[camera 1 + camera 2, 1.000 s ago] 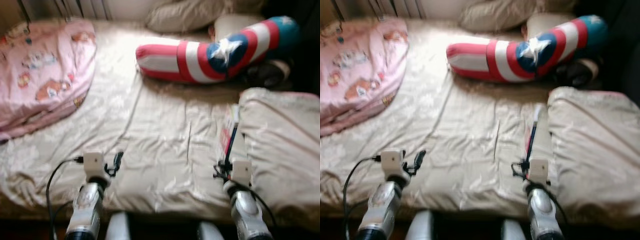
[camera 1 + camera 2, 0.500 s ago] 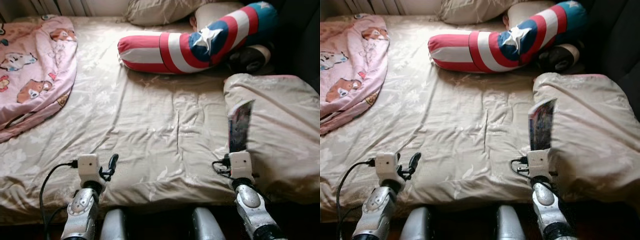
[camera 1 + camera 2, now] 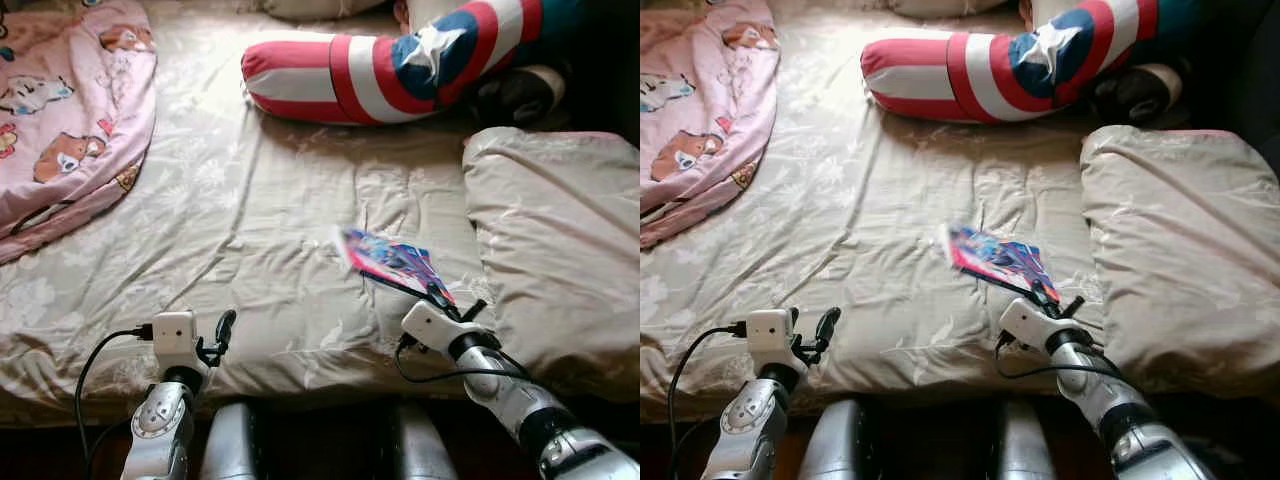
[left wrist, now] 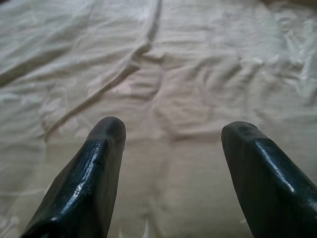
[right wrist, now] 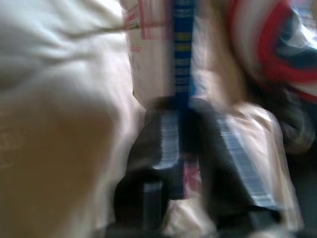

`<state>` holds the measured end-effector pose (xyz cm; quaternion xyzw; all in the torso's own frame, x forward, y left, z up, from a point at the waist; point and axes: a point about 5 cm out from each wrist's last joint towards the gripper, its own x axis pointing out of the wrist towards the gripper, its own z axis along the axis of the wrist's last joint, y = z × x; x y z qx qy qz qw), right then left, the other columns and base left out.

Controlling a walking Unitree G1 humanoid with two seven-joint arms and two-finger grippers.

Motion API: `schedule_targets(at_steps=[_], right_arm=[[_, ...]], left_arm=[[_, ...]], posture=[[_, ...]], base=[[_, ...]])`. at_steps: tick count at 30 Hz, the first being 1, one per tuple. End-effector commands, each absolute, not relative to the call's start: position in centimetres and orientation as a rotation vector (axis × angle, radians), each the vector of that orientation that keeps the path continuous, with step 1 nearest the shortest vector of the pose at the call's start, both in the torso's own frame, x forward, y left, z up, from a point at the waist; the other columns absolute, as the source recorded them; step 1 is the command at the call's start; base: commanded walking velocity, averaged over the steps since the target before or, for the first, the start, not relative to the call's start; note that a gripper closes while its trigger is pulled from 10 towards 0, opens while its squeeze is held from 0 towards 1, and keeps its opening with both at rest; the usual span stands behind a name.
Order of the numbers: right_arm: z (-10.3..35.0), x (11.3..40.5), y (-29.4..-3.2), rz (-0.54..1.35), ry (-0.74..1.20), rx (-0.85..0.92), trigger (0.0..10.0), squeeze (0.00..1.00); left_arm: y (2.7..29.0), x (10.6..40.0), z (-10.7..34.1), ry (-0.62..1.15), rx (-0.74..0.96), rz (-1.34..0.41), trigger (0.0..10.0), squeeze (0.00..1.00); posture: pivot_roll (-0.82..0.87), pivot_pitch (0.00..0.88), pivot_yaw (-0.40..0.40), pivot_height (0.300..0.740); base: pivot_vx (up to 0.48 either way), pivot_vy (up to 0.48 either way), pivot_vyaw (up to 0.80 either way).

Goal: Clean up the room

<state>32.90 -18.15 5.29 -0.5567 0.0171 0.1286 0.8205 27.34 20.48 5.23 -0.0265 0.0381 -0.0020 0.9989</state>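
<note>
**Robot at the bedside, right claw grasping a colourful booklet**

A wide bed (image 3: 250,230) covered by a creased cream sheet lies before the robot. The right claw (image 3: 445,300) is clenched on the near corner of a thin booklet (image 3: 390,262) with a blue, red and pink cover. The booklet tilts away toward the middle of the bed, low over the sheet, and its far end is blurred. In the right wrist view the booklet's edge (image 5: 182,64) sits pinched between the two dark fingers (image 5: 158,144).

The left claw (image 3: 224,328) hovers over the near edge of the bed, its fingers (image 4: 96,168) spread apart and grasping nothing, with bare sheet beneath.

A pink blanket (image 3: 70,110) printed with cartoon animals lies on the far left of the bed. A long red, white and blue bolster pillow (image 3: 390,70) with a white star lies across the far side. A folded cream duvet (image 3: 555,250) lies on the right, just beside the right claw.
</note>
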Motion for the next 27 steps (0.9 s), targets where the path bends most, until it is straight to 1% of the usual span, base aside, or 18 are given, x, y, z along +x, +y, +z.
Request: schedule_targets(at_steps=[1, 4, 5, 6, 9, 11, 12, 14, 19, 21, 25, 26, 27], right_arm=[[5.3, 32.9, -18.4, 0.269, 0.018, -1.232, 10.0, 0.00], [5.8, 33.3, -18.3, 0.272, -0.017, -1.287, 10.0, 0.00], [5.8, 33.3, -18.1, 0.294, -0.031, -1.328, 10.0, 0.00], [5.4, 33.1, -17.6, 0.358, -0.048, -1.400, 10.0, 0.00], [5.0, 33.0, -17.6, 0.380, -0.035, -1.426, 10.0, 0.00], [5.6, 33.4, -17.8, 0.336, -0.055, -1.434, 10.0, 0.00], [6.5, 33.9, -18.2, 0.285, -0.075, -1.432, 10.0, 0.00], [7.0, 34.3, -18.4, 0.257, -0.087, -1.440, 10.0, 0.00], [6.3, 34.1, -18.8, 0.228, -0.049, -1.526, 10.0, 0.00], [6.4, 34.0, -19.0, 0.191, -0.052, -1.531, 10.0, 0.00], [5.8, 33.8, -18.8, 0.212, -0.005, -1.499, 10.0, 0.00], [4.9, 33.3, -18.6, 0.247, 0.031, -1.527, 10.0, 0.00], [4.4, 33.1, -18.4, 0.262, 0.052, -1.514, 10.0, 0.00]], left_arm=[[20.4, 26.7, 4.6, 0.107, -0.056, -0.009, 10.0, 0.00], [20.4, 26.3, 4.7, 0.112, -0.054, -0.005, 10.0, 0.00], [20.5, 26.2, 4.6, 0.114, -0.055, -0.004, 10.0, 0.00], [20.5, 26.0, 4.6, 0.116, -0.055, -0.003, 10.0, 0.00], [20.5, 25.7, 4.7, 0.118, -0.054, -0.001, 10.0, 0.00], [20.6, 25.5, 4.6, 0.122, -0.053, 0.002, 10.0, 0.00], [20.8, 25.3, 4.6, 0.125, -0.052, 0.005, 10.0, 0.00], [20.9, 25.2, 4.6, 0.128, -0.051, 0.006, 10.0, 0.00], [20.7, 24.7, 4.6, 0.140, -0.049, 0.006, 10.0, 0.00], [20.7, 24.5, 4.7, 0.142, -0.050, 0.007, 10.0, 0.00], [20.9, 24.3, 4.8, 0.148, -0.046, 0.008, 10.0, 0.00], [20.9, 24.1, 4.7, 0.155, -0.044, 0.006, 10.0, 0.00], [20.9, 24.0, 4.6, 0.157, -0.043, 0.004, 10.0, 0.00]], posture=[[0.06, 0.306, -0.034, 0.618], [0.06, 0.323, -0.034, 0.618], [0.06, 0.324, -0.034, 0.618], [0.07, 0.332, -0.032, 0.618], [0.07, 0.347, -0.033, 0.618], [0.08, 0.348, -0.033, 0.618], [0.07, 0.356, -0.034, 0.618], [0.07, 0.356, -0.034, 0.618], [0.08, 0.388, -0.037, 0.618], [0.08, 0.398, -0.037, 0.618], [0.07, 0.413, -0.041, 0.618], [0.08, 0.420, -0.042, 0.618], [0.08, 0.420, -0.042, 0.618]], base=[[0.000, 0.000, 0.00], [0.000, 0.000, 0.00], [0.000, 0.000, 0.00], [0.000, 0.000, 0.00], [0.000, 0.000, 0.00], [0.000, 0.000, 0.00], [0.000, 0.000, 0.00], [0.000, 0.000, 0.00], [0.000, 0.000, 0.00], [0.000, 0.000, 0.00], [0.000, 0.000, 0.00], [0.000, 0.000, 0.00], [0.000, 0.000, 0.00]])
